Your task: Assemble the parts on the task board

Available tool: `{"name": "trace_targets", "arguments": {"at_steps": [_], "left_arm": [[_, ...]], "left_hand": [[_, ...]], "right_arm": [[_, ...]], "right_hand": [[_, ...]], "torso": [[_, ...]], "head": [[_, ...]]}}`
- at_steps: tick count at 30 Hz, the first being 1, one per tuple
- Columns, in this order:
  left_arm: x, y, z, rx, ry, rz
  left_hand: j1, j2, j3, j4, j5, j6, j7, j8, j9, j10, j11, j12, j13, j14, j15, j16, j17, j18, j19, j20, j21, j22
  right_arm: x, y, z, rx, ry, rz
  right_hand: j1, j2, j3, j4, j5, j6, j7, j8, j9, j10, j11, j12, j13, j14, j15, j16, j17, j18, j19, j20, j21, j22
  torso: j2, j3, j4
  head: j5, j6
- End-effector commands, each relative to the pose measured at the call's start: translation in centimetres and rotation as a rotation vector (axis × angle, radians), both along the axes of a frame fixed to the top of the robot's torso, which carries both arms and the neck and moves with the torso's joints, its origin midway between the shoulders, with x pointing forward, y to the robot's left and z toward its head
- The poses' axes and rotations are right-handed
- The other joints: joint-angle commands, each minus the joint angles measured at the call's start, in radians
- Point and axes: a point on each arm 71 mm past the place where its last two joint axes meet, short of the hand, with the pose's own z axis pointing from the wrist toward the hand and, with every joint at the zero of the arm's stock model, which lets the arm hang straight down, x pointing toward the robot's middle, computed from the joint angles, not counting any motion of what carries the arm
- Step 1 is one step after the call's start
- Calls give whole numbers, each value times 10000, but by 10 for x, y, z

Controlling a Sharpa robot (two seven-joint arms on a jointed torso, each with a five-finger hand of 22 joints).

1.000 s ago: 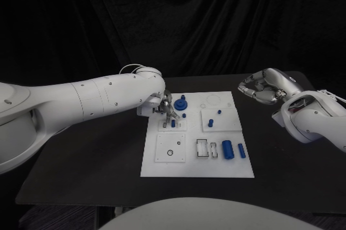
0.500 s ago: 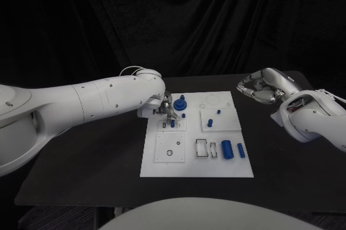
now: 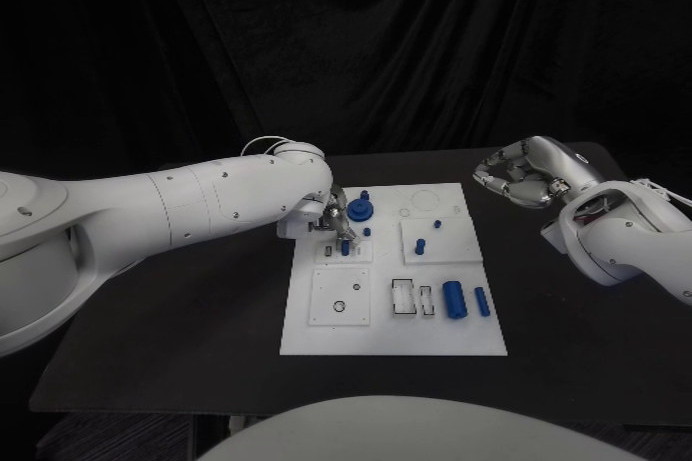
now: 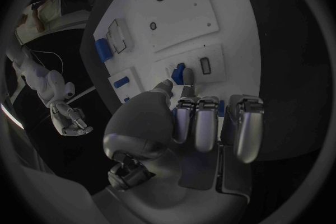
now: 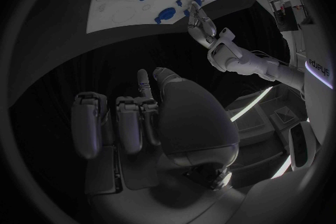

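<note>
Black cloth is hanging behind the black desk (image 3: 173, 311), and I am looking down on the white task board (image 3: 392, 333) lying in the middle of it.

My left hand (image 3: 335, 221) is reaching in over the board's far left corner. Its fingers (image 4: 196, 123) are pointing down at the board, and from the left wrist view the thumb and a fingertip are right by a small blue part (image 4: 178, 73) standing at a raised plate, though I cannot tell whether they are touching it or how firm any contact is. Just beyond the hand, a blue knob-shaped part (image 3: 361, 207) is standing upright near the board's far edge. Right under the fingertips, a short blue peg (image 3: 346, 248) is sitting on the same small plate.

Further right of that hand, another blue peg (image 3: 421, 247) is standing on a square plate, with a smaller blue stub (image 3: 437, 222) just behind it. Nearer to me, a thick blue cylinder (image 3: 454, 299) and a thinner blue pin (image 3: 483, 302) are lying side by side, close together, beside two rectangular slots (image 3: 415, 297).

My right hand (image 3: 522, 176) is hovering off the board, well apart from it past its far right corner. Its fingers (image 5: 129, 120) are curling inward and are holding nothing.
</note>
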Motion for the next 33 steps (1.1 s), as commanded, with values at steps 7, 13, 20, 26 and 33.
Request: {"name": "trace_targets", "arguments": {"at_steps": [7,13,20,26,33], "left_arm": [[-2,-2,-3,-238,13,-17],[-2,-1,-3,-204,3,49],[-3,0,-4,-277,-101,138],[-3,1,-2,-618,-441,293],[-9,5,0,-1144,-760,713]], "left_hand": [[260,-60,257,-184,240,17,-79,-67,-38,1063,-54,27,2633,1058,-4,26,2635,-64,1054,24,40,2635],[437,-163,782,-472,386,25,-113,-57,-76,1063,-87,27,2633,1058,-36,26,2635,-64,1054,-5,40,2635],[409,-434,1675,-808,789,30,-132,-19,-91,1063,-111,27,2633,1058,-63,26,2635,-64,1054,-35,40,2635],[-8,-877,3115,-1193,792,44,-139,122,27,1063,-128,27,2633,1058,-61,26,2635,-64,1054,-58,40,2635],[-698,-1357,4778,-1705,836,47,-186,503,569,1063,-185,27,2633,1058,-117,26,2635,-59,1043,-92,27,2629]], "right_arm": [[0,0,0,14,-33,-97],[0,0,0,9,-22,-104],[0,0,0,6,-16,-117],[0,0,0,11,-17,-116],[0,-2,0,10,1,-178]], "right_hand": [[-1,-77,52,-1,42,50,-17,-31,-13,1023,50,26,2634,1037,81,29,2635,177,511,75,-31,2294],[-1,-77,52,-1,42,50,-17,-31,-13,1023,50,26,2634,1037,81,29,2635,177,511,75,-31,2294],[19,-85,61,-15,55,57,-18,-31,-12,1023,49,26,2634,1037,80,29,2635,180,504,75,-43,2290],[32,-88,68,-23,63,62,-19,-31,-12,1023,49,26,2634,1037,79,29,2635,186,491,74,-64,2283],[49,-90,78,-31,74,70,-18,-31,-11,1023,49,26,2634,1037,79,29,2635,195,472,74,-96,2271]], "torso": [[-4,-4,5],[2,-5,8],[-1,0,15],[-7,-3,13],[-8,-2,19]], "head": [[-6,-2],[-2,-2],[17,-2],[36,-2],[26,-2]]}}
